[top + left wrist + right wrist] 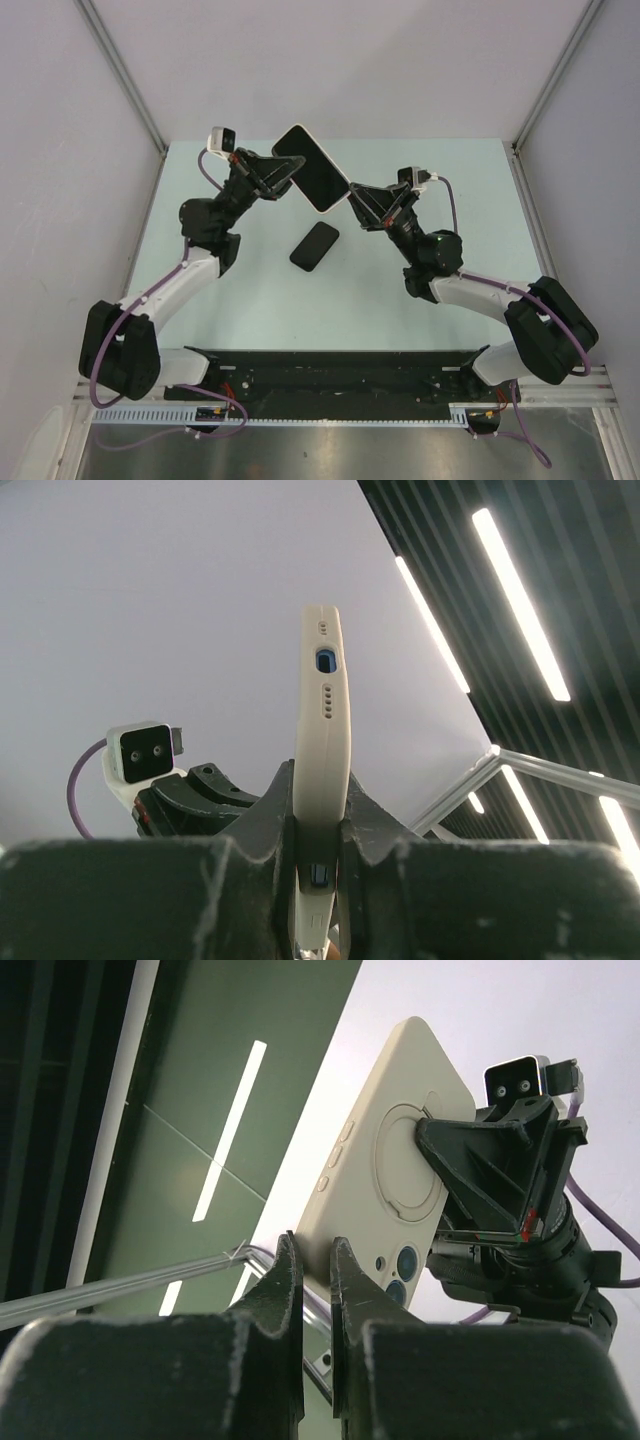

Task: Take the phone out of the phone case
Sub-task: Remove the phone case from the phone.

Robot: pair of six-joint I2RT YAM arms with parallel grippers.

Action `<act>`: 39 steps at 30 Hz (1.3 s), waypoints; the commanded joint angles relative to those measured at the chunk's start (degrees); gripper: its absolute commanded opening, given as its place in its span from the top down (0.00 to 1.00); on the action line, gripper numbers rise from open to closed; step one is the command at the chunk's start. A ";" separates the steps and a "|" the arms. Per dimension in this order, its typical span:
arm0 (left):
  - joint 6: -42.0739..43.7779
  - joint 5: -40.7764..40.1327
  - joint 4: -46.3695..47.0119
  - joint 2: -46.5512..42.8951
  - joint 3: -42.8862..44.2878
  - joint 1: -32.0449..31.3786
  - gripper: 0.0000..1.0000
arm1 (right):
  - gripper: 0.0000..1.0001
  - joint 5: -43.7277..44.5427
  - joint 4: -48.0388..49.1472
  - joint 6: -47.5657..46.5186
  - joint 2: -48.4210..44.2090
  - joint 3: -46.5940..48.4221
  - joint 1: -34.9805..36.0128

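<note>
A phone [314,172] with a dark screen sits inside a cream phone case [288,130], held in the air above the table between both arms. My left gripper [289,171] is shut on the case's left long edge; in the left wrist view the case [322,710] stands edge-on, clamped between the jaws of the left gripper [320,830]. My right gripper [354,191] pinches the lower right corner. In the right wrist view the back of the case [385,1170] shows its ring and camera lenses [405,1263], with the right gripper [317,1260] shut on its corner.
A black phone-shaped object [314,246] lies flat on the pale green table [250,300], just below the held phone. Grey walls enclose the table on the left, back and right. The arm bases stand along the near edge.
</note>
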 commanded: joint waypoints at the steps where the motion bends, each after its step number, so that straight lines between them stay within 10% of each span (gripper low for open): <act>1: -5.40 6.24 16.67 -5.88 5.32 -6.28 1.00 | 1.00 -0.46 5.04 -0.84 4.66 0.77 1.98; 20: -5.31 5.98 15.00 -10.45 6.20 -7.42 1.00 | 1.00 -0.81 4.52 -5.13 7.65 2.09 4.70; 39: -7.77 6.15 15.44 -11.68 7.61 -8.65 1.00 | 1.00 -0.28 -22.72 -20.70 5.10 0.51 2.16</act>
